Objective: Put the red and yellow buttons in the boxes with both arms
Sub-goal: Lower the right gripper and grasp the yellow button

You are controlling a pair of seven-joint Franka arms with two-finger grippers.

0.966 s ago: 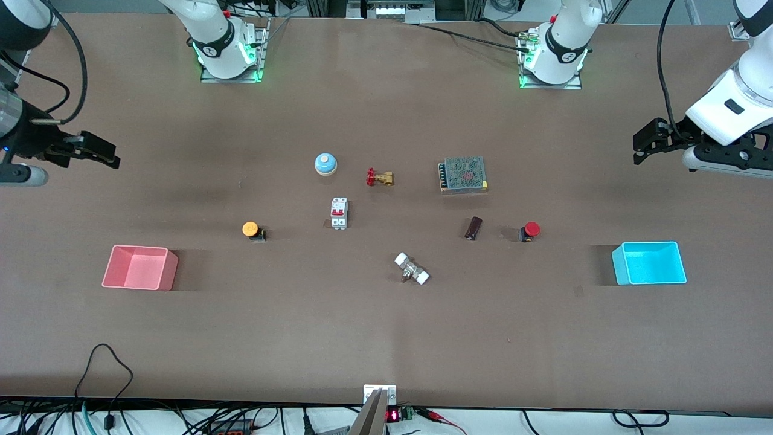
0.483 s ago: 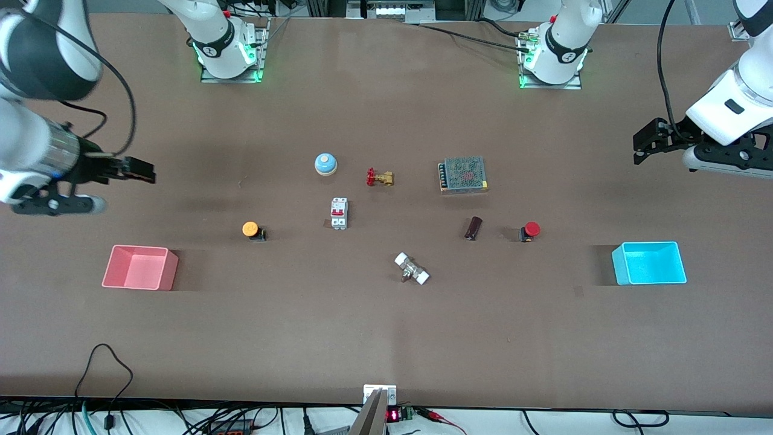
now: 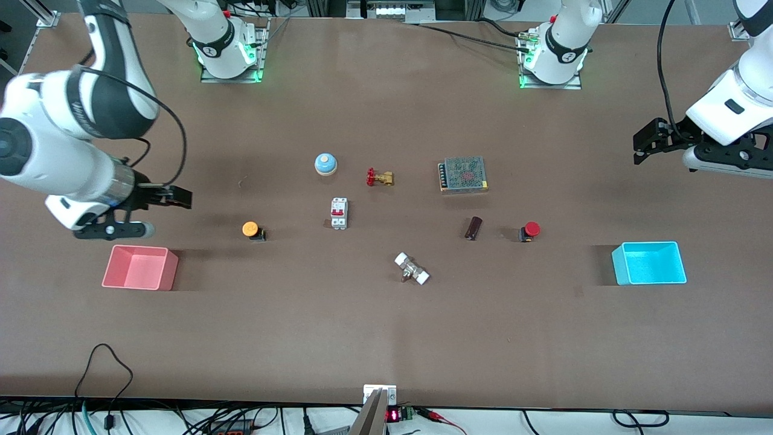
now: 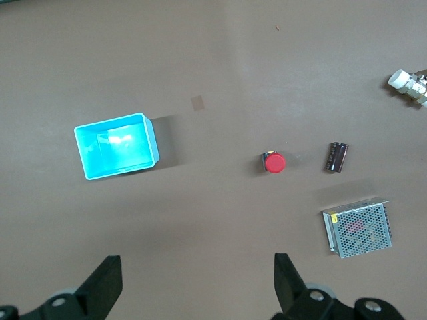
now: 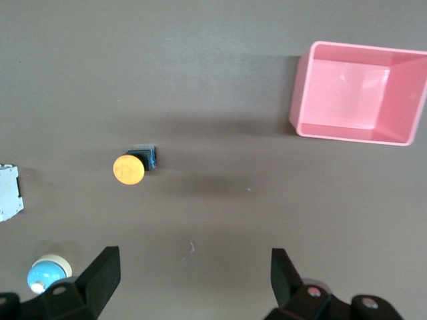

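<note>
Fingers of the right gripper (image 3: 178, 197) are spread and empty, hanging over bare table near the pink box (image 3: 140, 267) at the right arm's end; fingers of the left gripper (image 3: 641, 142) are spread and empty too, up over the left arm's end of the table, where that arm waits. Count: two buttons, two boxes, two arms. The yellow button (image 3: 252, 229) lies on the table between the right gripper's fingers and the middle of the table, apart from them, nothing standing between. The red button (image 3: 529, 231) lies well apart from the left gripper's fingers, toward the middle, with the cyan box (image 3: 649, 263) nearer to those fingers. Both boxes hold nothing. In the right wrist view the yellow button (image 5: 129, 168) and pink box (image 5: 357, 93) both show ahead of the spread fingers (image 5: 100, 277). Other items: blue-domed bell (image 3: 325, 163), brass valve (image 3: 379, 177), white breaker (image 3: 339, 214), metal mesh-topped unit (image 3: 463, 174), dark cylinder (image 3: 473, 228) just beside the red button, white-capped fitting (image 3: 412, 269).
</note>
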